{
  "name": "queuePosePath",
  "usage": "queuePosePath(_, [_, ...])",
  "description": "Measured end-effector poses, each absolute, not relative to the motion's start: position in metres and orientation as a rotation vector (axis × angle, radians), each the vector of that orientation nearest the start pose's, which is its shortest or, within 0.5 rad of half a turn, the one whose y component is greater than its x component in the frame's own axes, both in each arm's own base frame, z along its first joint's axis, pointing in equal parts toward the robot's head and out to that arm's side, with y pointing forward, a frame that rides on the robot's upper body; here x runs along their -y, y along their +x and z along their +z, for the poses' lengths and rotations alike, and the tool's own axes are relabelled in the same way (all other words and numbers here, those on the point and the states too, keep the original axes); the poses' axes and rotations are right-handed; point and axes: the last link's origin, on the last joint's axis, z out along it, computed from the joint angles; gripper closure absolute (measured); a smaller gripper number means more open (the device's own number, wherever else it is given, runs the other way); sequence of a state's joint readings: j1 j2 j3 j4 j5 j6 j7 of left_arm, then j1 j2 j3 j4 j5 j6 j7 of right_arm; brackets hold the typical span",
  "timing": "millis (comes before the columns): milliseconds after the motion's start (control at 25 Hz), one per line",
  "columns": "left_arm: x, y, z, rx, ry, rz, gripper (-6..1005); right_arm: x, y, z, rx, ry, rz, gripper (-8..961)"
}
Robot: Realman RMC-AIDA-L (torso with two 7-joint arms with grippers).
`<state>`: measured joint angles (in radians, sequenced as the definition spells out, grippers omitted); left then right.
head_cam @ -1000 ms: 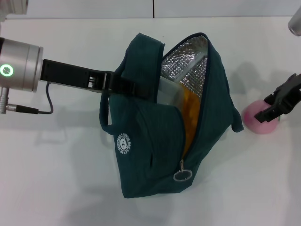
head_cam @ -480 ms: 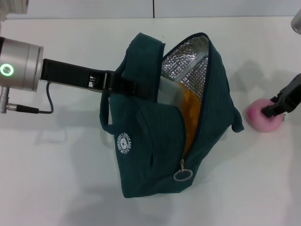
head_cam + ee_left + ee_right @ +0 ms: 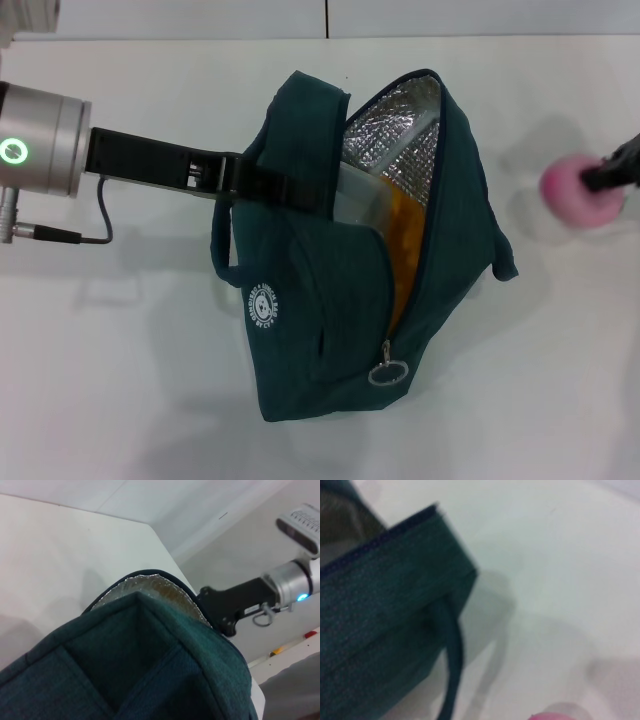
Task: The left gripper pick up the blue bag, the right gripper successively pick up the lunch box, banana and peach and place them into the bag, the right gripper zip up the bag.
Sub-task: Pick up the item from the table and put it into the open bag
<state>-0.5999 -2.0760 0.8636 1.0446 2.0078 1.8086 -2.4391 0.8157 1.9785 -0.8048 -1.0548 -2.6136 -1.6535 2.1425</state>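
The blue bag (image 3: pixel 330 300) stands on the white table with its top open and its silver lining showing. My left gripper (image 3: pixel 262 185) is shut on the bag's rim and holds it up. Inside the bag, the clear lunch box (image 3: pixel 355 200) and the yellow-orange banana (image 3: pixel 405 245) show through the opening. My right gripper (image 3: pixel 603 178) is at the right edge, shut on the pink peach (image 3: pixel 568 188), and holds it above the table to the right of the bag. The peach's edge also shows in the right wrist view (image 3: pixel 555 716), next to the bag (image 3: pixel 375 605).
The zipper's metal ring pull (image 3: pixel 388 373) hangs at the near end of the opening. In the left wrist view, the bag's fabric (image 3: pixel 150 670) fills the foreground and the right arm (image 3: pixel 245 602) shows beyond it. White table (image 3: pixel 120 380) surrounds the bag.
My right gripper closed on the peach and lifted it off the table, moving up and slightly right in the head view. The left gripper and bag have not moved.
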Motion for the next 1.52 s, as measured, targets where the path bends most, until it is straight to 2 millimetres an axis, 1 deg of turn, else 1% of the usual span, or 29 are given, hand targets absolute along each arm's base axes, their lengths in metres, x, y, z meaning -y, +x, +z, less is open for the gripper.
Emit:
queuePosePath(40, [-0.336, -0.180, 0.034, 1.533, -2.802, -0.567, 969, -0.405, 0.202, 0.087, -0.886, -2.627, -0.220, 809])
queuePosePath(80, [-0.336, -0.180, 0.034, 1.533, -2.802, -0.567, 969, -0.405, 0.202, 0.087, -0.886, -2.627, -0.220, 819])
queuePosePath(120, [-0.336, -0.180, 0.034, 1.533, -2.802, -0.566, 969, -0.407, 0.199, 0.107, -0.872, -2.565, -0.121, 829])
queuePosePath(160, [-0.336, -0.180, 0.034, 1.533, -2.802, -0.566, 969, -0.407, 0.198, 0.110, -0.871, -2.556, -0.096, 839])
queuePosePath(200, [-0.336, -0.180, 0.034, 1.533, -2.802, -0.566, 969, -0.407, 0.195, 0.117, -0.869, -2.541, -0.019, 846])
queuePosePath(240, [-0.336, -0.180, 0.034, 1.533, -2.802, -0.567, 969, -0.406, 0.191, 0.125, -0.862, -2.532, 0.080, 854])
queuePosePath(280, [-0.336, -0.180, 0.034, 1.533, -2.802, -0.567, 969, -0.404, 0.184, 0.132, -0.838, -2.538, 0.225, 861])
queuePosePath(320, [-0.336, -0.180, 0.034, 1.533, -2.802, -0.567, 969, -0.402, 0.180, 0.136, -0.814, -2.547, 0.304, 869])
queuePosePath(360, [-0.336, -0.180, 0.034, 1.533, -2.802, -0.568, 969, -0.393, 0.165, 0.146, -0.710, -2.581, 0.550, 876])
queuePosePath(400, [-0.336, -0.180, 0.034, 1.533, -2.802, -0.572, 969, -0.393, 0.165, 0.146, -0.710, -2.581, 0.550, 883])
queuePosePath(480, [-0.336, -0.180, 0.035, 1.532, -2.802, -0.577, 969, -0.383, 0.148, 0.151, -0.584, -2.625, 0.764, 897])
queuePosePath(600, [-0.336, -0.180, 0.035, 1.531, -2.801, -0.581, 969, -0.370, 0.129, 0.147, -0.449, -2.714, 0.913, 917])
queuePosePath(720, [-0.336, -0.179, 0.035, 1.530, -2.802, -0.583, 969, -0.363, 0.119, 0.126, -0.394, -2.803, 0.941, 918])
queuePosePath(840, [-0.336, -0.179, 0.034, 1.530, -2.803, -0.586, 969, -0.360, 0.116, 0.102, -0.383, -2.871, 0.929, 911])
queuePosePath(920, [-0.336, -0.179, 0.034, 1.530, -2.803, -0.587, 969, -0.361, 0.117, 0.085, -0.413, -2.923, 0.917, 907])
queuePosePath(1000, [-0.335, -0.179, 0.035, 1.530, -2.802, -0.587, 969, -0.362, 0.118, 0.078, -0.443, -2.949, 0.913, 903])
queuePosePath(1040, [-0.335, -0.180, 0.035, 1.531, -2.801, -0.587, 969, -0.363, 0.120, 0.068, -0.485, -2.980, 0.897, 901])
queuePosePath(1080, [-0.335, -0.180, 0.035, 1.531, -2.800, -0.587, 969, -0.363, 0.120, 0.068, -0.485, -2.980, 0.897, 898])
queuePosePath(1280, [-0.335, -0.181, 0.034, 1.534, -2.800, -0.588, 969, -0.362, 0.128, 0.053, -0.543, -3.024, 0.802, 887])
queuePosePath(1520, [-0.334, -0.181, 0.034, 1.535, -2.799, -0.589, 969, -0.360, 0.127, 0.043, -0.561, -3.083, 0.712, 874])
